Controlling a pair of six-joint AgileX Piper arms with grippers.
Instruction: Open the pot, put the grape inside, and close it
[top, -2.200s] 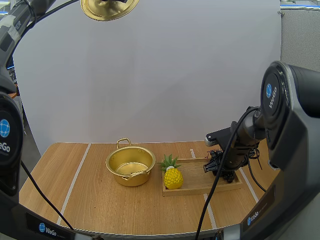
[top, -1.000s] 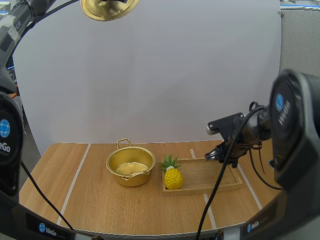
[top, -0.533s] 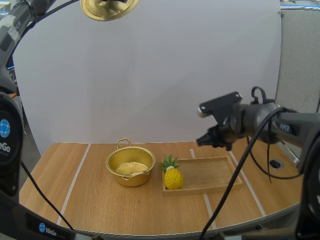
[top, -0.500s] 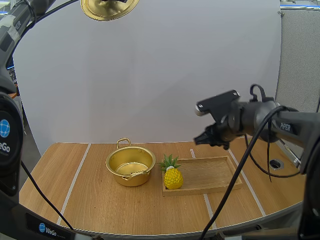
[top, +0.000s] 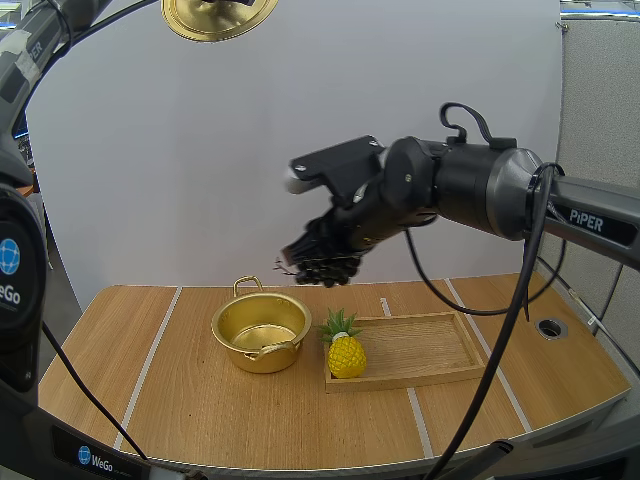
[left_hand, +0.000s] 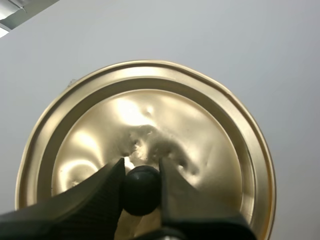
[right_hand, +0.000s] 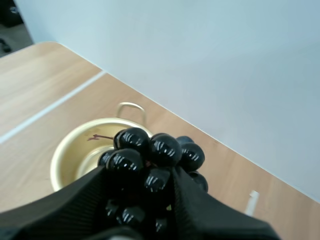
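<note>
Left pincer: your left pincer (left_hand: 141, 167) is clamped on the black knob of the lid (left_hand: 145, 130), one finger on each side of it.
Lid: you hold the gold lid high in the air, far above the tabletop (top: 200, 400), with its hollow underside facing away from the table.
Right pincer: your right pincer (right_hand: 140, 175) grips the bunch of grapes (right_hand: 152, 150). The dark berries bulge out between and above the two fingers.
Grapes: you have them lifted clear of the tabletop. From the high view they hang above the gap between the pot (top: 261, 333) and the pineapple (top: 346, 352). From your right wrist the pot lies below and just beyond the bunch, and a thin brown stem pokes out toward it.
Pot: it sits open on the tabletop, to the left of the tray (top: 420, 350), and its shiny gold inside shows. One loop handle is on the far rim and another on the near rim.
Tray: the wooden tray lies flat on the tabletop to the right of the pot, with its long side across your view.
Pineapple: the yellow pineapple stands upright at the left end of the tray, green leaves up, just beside the pot.
Right arm: it reaches in from the right, across and above the tray.
</note>
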